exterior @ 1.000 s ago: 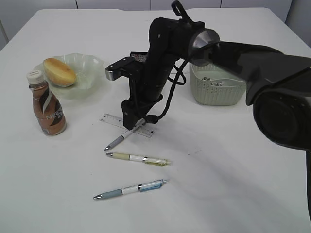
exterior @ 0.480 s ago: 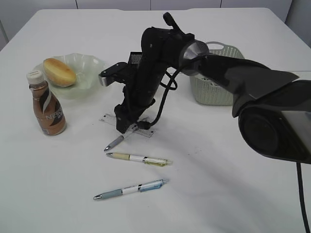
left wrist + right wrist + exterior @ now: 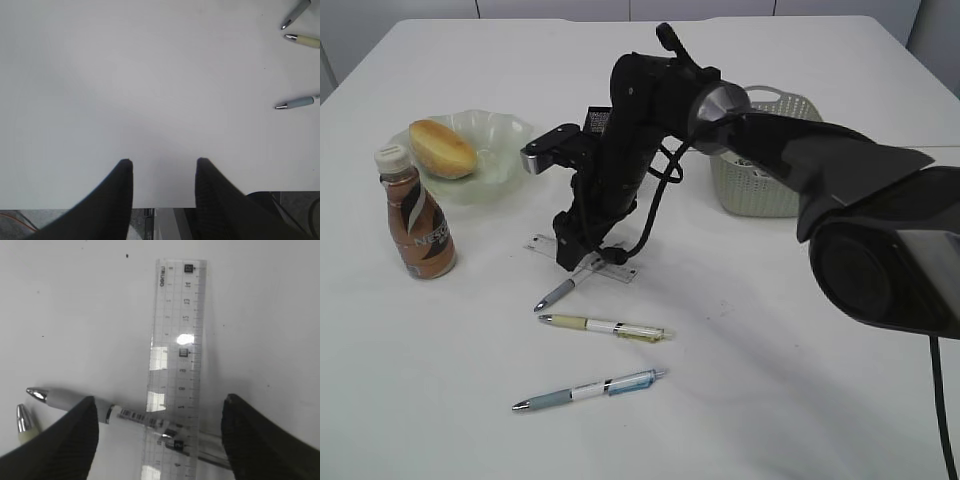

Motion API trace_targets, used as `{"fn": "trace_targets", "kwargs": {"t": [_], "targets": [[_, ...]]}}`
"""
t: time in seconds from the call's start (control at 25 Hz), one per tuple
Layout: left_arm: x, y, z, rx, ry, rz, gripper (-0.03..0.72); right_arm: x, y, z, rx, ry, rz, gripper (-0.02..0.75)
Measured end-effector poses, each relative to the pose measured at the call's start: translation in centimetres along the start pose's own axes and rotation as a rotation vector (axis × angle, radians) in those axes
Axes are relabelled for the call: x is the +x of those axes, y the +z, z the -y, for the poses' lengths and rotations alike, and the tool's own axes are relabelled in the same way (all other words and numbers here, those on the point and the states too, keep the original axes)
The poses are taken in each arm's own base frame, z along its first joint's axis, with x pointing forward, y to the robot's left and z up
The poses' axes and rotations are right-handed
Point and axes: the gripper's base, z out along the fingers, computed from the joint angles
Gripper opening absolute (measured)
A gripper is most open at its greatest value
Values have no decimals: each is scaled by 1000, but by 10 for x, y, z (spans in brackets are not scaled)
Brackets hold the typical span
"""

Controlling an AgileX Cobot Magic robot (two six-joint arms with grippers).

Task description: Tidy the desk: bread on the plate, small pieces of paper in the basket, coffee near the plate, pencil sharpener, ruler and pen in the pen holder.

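clear flat plastic ruler [image 3: 175,370] lies under a slim grey-tipped pen [image 3: 75,401].

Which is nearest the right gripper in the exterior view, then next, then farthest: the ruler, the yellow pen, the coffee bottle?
From the right gripper:
1. Ruler, directly under it.
2. Yellow pen, just in front.
3. Coffee bottle, far left, beside the plate.
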Motion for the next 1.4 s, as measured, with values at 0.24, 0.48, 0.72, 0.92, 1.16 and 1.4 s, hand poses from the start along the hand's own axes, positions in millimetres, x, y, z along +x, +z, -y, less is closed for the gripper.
{"fn": "trace_targets", "kwargs": {"t": [0.24, 0.48, 0.72, 0.92, 1.16, 1.4], "targets": [[0, 0, 0, 0, 0, 0, 307, -2, 7, 3, 16, 7, 44, 561], [0, 0, 0, 0, 0, 0, 307, -6, 8, 3, 31, 1, 75, 561], [0, 0, 0, 0, 0, 0, 307, -1, 22, 4, 19, 6, 57, 561], [0, 0, 0, 0, 0, 0, 307, -1, 25, 5, 21, 5, 59, 561], [0, 0, 0, 0, 0, 0, 307, -1, 25, 4, 20, 1, 60, 561], [0, 0, 0, 0, 0, 0, 307, -1, 25, 5, 22, 1, 59, 561]]}}
